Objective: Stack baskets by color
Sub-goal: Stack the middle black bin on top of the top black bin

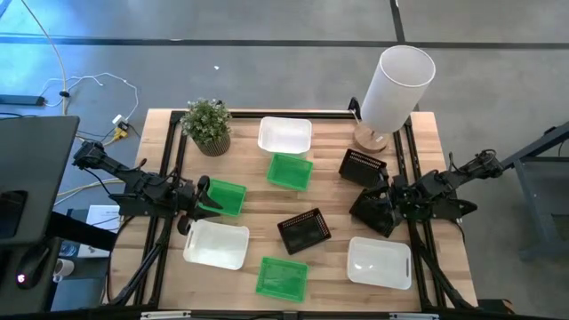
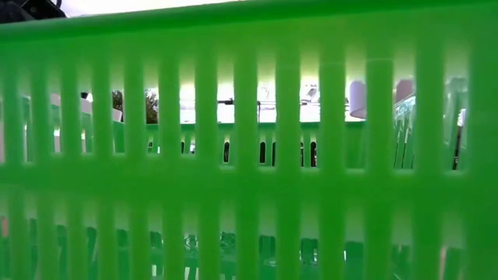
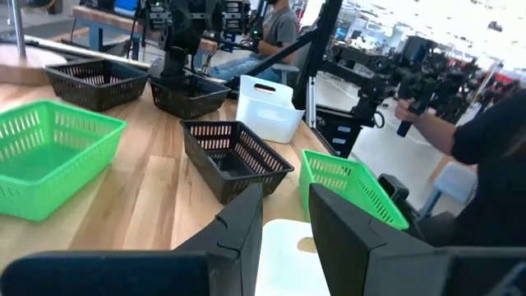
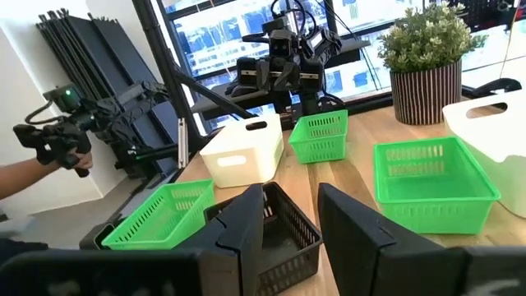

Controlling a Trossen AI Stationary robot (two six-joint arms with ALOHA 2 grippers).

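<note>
Nine baskets lie scattered on the wooden table. The white ones are at the far middle (image 1: 284, 135), near left (image 1: 216, 244) and near right (image 1: 380, 262). Green ones are at the centre (image 1: 290, 171), left (image 1: 227, 197) and near edge (image 1: 282, 277). Black ones are at the far right (image 1: 363, 165), middle (image 1: 304, 230) and right (image 1: 372, 213). My left gripper (image 1: 197, 203) (image 3: 285, 193) is open, level, over the left green basket's outer edge. My right gripper (image 1: 384, 200) (image 4: 290, 191) is open, level, over the right black basket.
A potted plant (image 1: 208, 124) stands at the far left and a tall white cylinder (image 1: 396, 84) at the far right. The near green basket's mesh wall (image 2: 249, 155) fills the low view. A person holding a device (image 3: 427, 90) stands beyond the table's near edge.
</note>
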